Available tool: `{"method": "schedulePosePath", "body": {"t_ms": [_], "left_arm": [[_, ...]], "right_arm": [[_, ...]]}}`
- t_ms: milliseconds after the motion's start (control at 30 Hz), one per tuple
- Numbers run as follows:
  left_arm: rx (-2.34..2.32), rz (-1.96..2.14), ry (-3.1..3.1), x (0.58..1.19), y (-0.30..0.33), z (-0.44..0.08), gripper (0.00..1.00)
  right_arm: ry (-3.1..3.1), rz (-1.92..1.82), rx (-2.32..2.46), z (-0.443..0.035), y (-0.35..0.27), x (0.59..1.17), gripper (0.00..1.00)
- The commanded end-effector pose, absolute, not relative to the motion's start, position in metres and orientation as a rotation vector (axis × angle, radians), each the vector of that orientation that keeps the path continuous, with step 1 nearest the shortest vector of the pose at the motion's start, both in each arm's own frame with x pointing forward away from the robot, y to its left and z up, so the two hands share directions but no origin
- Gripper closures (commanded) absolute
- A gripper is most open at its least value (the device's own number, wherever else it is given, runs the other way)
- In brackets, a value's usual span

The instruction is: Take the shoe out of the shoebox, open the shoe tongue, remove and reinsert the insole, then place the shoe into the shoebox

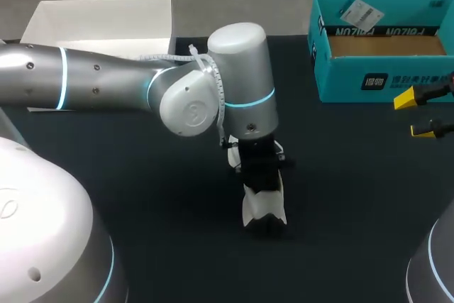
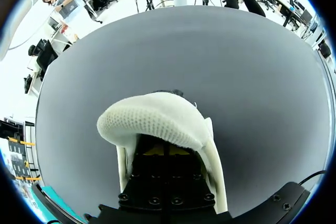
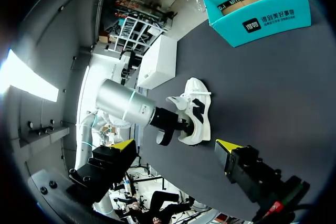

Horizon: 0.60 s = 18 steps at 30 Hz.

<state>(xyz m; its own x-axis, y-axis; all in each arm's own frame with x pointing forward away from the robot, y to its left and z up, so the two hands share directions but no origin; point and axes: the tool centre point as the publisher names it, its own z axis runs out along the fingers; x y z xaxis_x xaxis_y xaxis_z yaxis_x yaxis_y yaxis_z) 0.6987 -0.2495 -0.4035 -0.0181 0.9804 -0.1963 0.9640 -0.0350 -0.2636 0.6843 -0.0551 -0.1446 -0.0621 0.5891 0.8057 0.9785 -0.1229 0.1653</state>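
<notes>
The white and black shoe (image 1: 264,207) stands on the dark table (image 1: 142,196) near the middle, outside the teal shoebox (image 1: 383,51). My left arm reaches in from the left, its wrist right above the shoe. In the left wrist view my left gripper (image 2: 165,151) is down inside the shoe's mouth, yellow tips close together and shut, with the white mesh tongue (image 2: 152,119) arching over them. Whether the tips pinch anything is hidden. My right gripper (image 1: 415,113) hangs open at the right edge, just below the shoebox and well clear of the shoe (image 3: 197,111).
The open shoebox (image 3: 257,9) sits at the back right with cardboard showing inside. A white box lid (image 1: 106,23) lies at the back left. Dark table surface spreads around the shoe and toward the front.
</notes>
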Motion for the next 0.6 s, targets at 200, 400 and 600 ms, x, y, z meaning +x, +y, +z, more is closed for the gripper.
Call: {"method": "schedulePosePath", "body": {"t_ms": [200,400,600], "left_arm": [[-2.184,0.449,-2.197,0.697,-0.235,-0.365,1.0],[-2.165,0.477,-2.18,0.692,-0.235,-0.377,1.0],[-2.162,0.523,-2.152,0.686,-0.244,-0.393,1.0]], "right_arm": [[-1.673,-1.069,-1.743,-0.145,-0.055,0.683,0.0],[-1.673,-1.069,-1.743,-0.145,-0.055,0.683,0.0],[-1.673,-1.069,-1.743,-0.145,-0.055,0.683,0.0]]}}
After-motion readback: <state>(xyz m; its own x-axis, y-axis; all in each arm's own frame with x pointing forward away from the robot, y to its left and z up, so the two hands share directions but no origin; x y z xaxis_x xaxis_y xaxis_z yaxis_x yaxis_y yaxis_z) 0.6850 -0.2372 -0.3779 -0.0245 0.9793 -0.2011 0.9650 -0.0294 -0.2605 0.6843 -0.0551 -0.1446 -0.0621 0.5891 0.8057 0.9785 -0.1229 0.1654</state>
